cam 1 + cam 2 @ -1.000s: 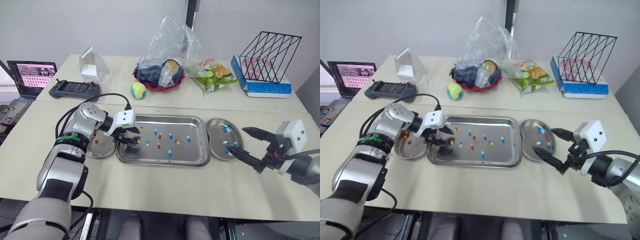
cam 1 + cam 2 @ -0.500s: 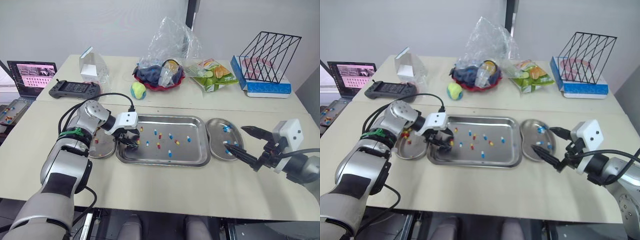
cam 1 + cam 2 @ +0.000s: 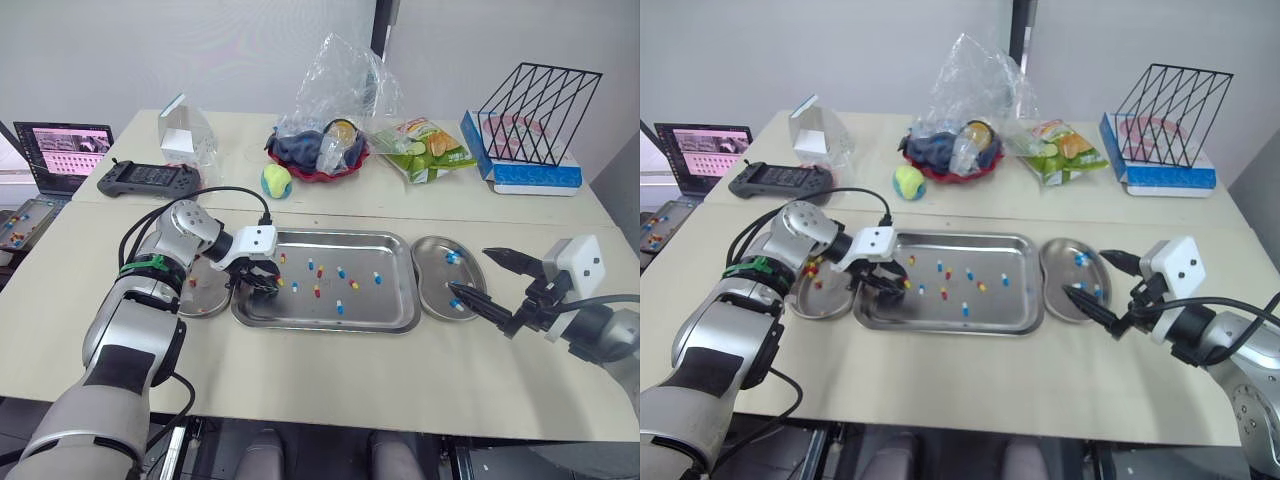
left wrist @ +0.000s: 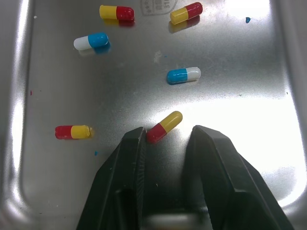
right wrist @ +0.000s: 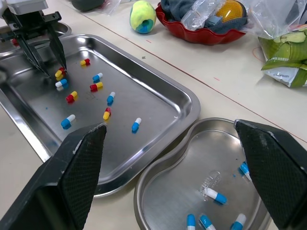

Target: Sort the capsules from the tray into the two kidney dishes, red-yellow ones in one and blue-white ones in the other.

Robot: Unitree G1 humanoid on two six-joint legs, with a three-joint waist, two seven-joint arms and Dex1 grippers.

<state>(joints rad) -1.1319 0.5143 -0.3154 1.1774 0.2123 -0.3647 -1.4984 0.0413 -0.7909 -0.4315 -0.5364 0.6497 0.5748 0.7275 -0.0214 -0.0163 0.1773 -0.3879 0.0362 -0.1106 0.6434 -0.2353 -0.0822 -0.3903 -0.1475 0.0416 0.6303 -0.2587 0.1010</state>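
The steel tray (image 3: 370, 305) holds several loose red-yellow and blue-white capsules. My left gripper (image 4: 168, 136) is low over the tray's left end and stands open. A red-yellow capsule (image 4: 164, 126) lies slanted on the tray floor with its red end between the fingertips, close to one finger (image 4: 134, 153). The left kidney dish (image 3: 213, 292) holds a few red-yellow capsules. The right kidney dish (image 5: 192, 167) holds several blue-white ones. My right gripper (image 3: 470, 270) hangs open and empty over that dish's right edge.
Behind the tray are a tennis ball (image 3: 277, 181), a red bowl under a plastic bag (image 3: 322, 152), a snack bag (image 3: 428, 148) and a wire rack on a blue box (image 3: 532, 130). A game controller (image 3: 148, 180) and a laptop (image 3: 66, 152) sit at far left.
My left gripper has stayed over the tray's left end. My right gripper has barely moved.
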